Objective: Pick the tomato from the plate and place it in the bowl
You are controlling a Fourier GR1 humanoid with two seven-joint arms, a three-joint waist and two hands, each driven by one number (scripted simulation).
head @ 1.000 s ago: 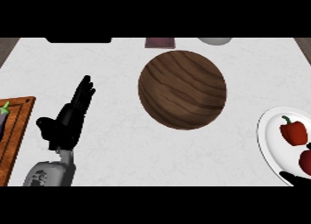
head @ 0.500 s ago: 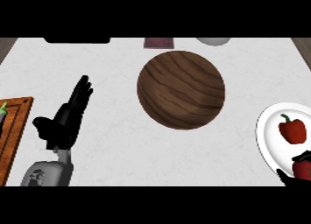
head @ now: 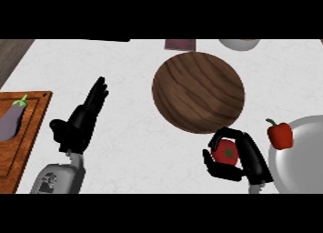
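1. The bench [head: 137, 68] is white and speckled, filling most of the head view; a dark wood strip shows at its far left corner.
2. The bowl [head: 199, 92] is brown wood with a visible grain, standing near the middle of the bench, toward the far side.
3. The board [head: 26, 136] is orange-brown wood at the left edge, partly cut off by the frame.
4. The plate [head: 305, 154] is pale grey and sits at the right edge — only its left part shows.
5. The left hand [head: 80, 123] is open and holds nothing, its fingers straight and pointing away, resting at the lower left just right of the board; its grey forearm enters from below.
6. The right hand [head: 248, 159] is clenched round the tomato, fingers arching over the top and thumb below, just left of the plate's rim and just below the bowl's near edge.
7. The eggplant [head: 9, 120] is purple with a green stem, lying on the board.
8. The tomato [head: 225, 153] is red with a green star-shaped calyx — held in the right hand over bare bench, off the plate and outside the bowl.
9. The pepper [head: 280, 134] is red with a green stem, at the plate's left rim, just right of the right hand.
10. At the far edge, a dark reddish item [head: 180, 44] and a pale rounded item [head: 239, 43] are cut off; what they are cannot be told.
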